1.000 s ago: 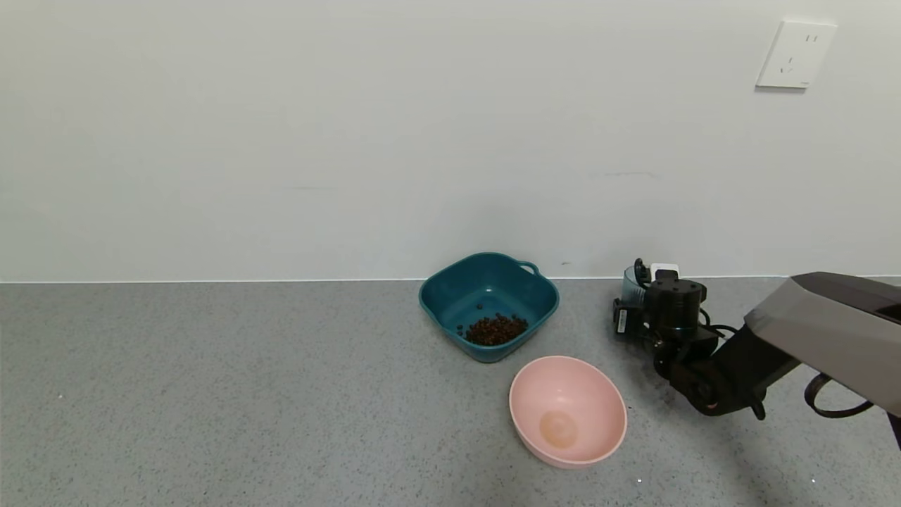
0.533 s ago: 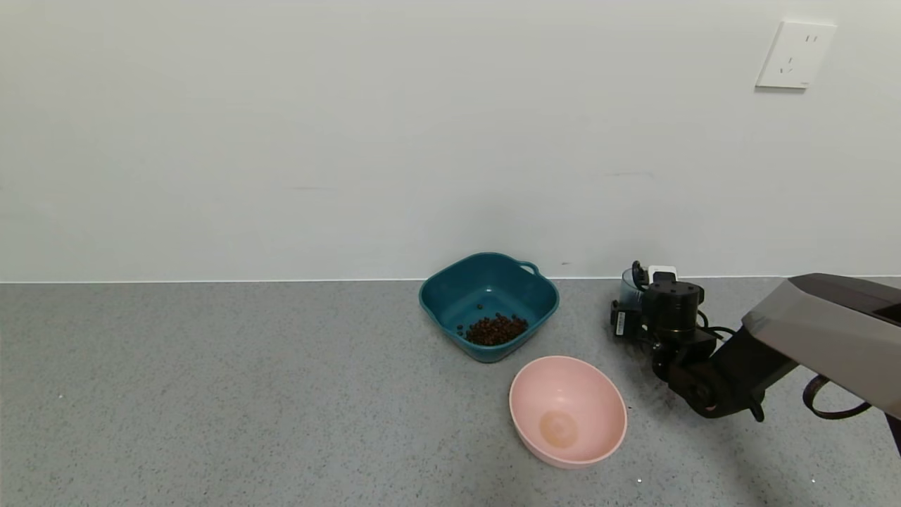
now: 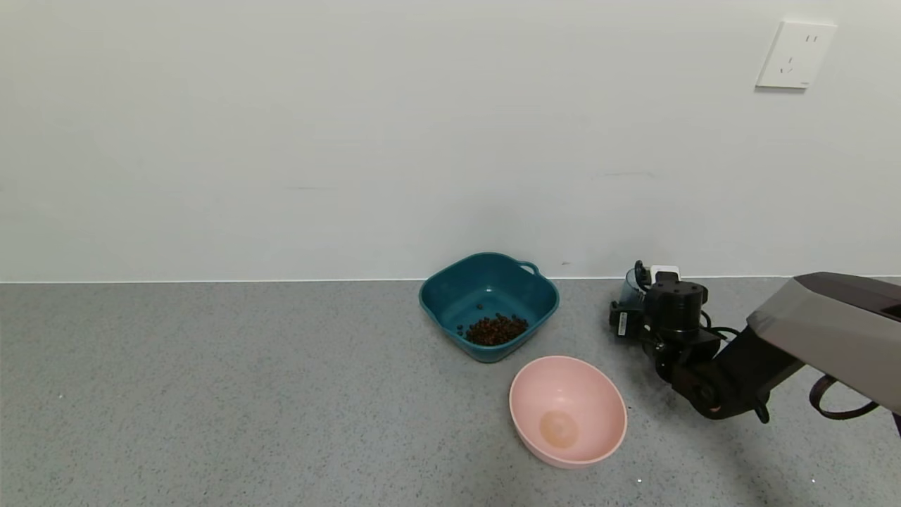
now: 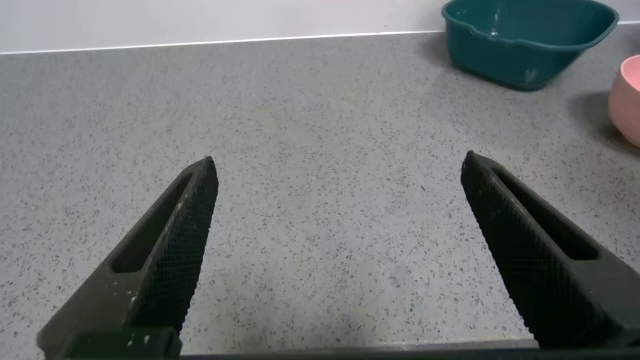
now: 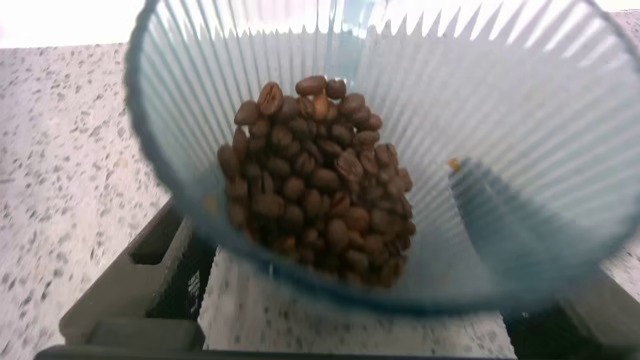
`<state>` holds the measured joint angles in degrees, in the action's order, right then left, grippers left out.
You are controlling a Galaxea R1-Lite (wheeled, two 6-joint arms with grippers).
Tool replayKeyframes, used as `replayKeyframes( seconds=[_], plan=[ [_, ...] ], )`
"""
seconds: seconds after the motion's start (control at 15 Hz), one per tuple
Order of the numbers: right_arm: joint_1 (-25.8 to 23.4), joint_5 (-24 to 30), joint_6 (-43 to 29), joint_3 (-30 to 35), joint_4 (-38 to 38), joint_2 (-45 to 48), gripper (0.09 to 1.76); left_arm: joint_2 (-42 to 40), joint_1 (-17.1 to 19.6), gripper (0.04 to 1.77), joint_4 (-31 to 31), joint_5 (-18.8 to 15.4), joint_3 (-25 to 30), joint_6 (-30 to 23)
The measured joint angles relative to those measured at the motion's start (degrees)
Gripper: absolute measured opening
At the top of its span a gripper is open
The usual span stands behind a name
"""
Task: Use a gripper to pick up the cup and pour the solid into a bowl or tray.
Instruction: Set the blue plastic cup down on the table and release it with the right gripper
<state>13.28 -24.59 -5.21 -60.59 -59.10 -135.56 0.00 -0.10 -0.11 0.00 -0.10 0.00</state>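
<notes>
The ribbed blue-grey cup (image 3: 631,284) stands right of the dark teal bowl (image 3: 450,285), near the wall. My right gripper (image 3: 639,301) is shut on the cup, which hides its fingertips. In the right wrist view the cup (image 5: 520,150) fills the frame, with a heap of brown beans (image 5: 320,180) inside, and the right gripper (image 5: 375,295) has a dark finger (image 5: 140,275) on each side. A small heap of the same brown pellets (image 3: 496,329) lies in the teal bowl. My left gripper (image 4: 338,160) is open and empty over bare countertop, out of the head view.
A round pink bowl (image 3: 598,415) sits in front of the teal bowl, left of my right arm. The wall runs close behind the cup and the teal bowl. The teal bowl (image 4: 530,40) and the pink bowl's edge (image 4: 630,85) show far off in the left wrist view.
My right gripper with the cup has shifted very slightly left and the forearm has shifted a little. The bowls have not moved.
</notes>
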Motion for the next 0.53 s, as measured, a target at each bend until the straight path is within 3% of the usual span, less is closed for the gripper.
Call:
replayKeyframes(
  seconds=[0.2, 0.53],
  plan=[
    [-0.02, 0.72, 1.3, 2.22, 0.09, 2.05, 1.65, 0.0, 0.0, 1.75, 0.01, 0.0, 0.0, 0.0],
    [-0.71, 6.66, 1.73, 8.06, 2.07, 7.94, 1.68, 0.0, 0.0, 1.75, 0.0, 0.0, 0.0, 0.0]
  ],
)
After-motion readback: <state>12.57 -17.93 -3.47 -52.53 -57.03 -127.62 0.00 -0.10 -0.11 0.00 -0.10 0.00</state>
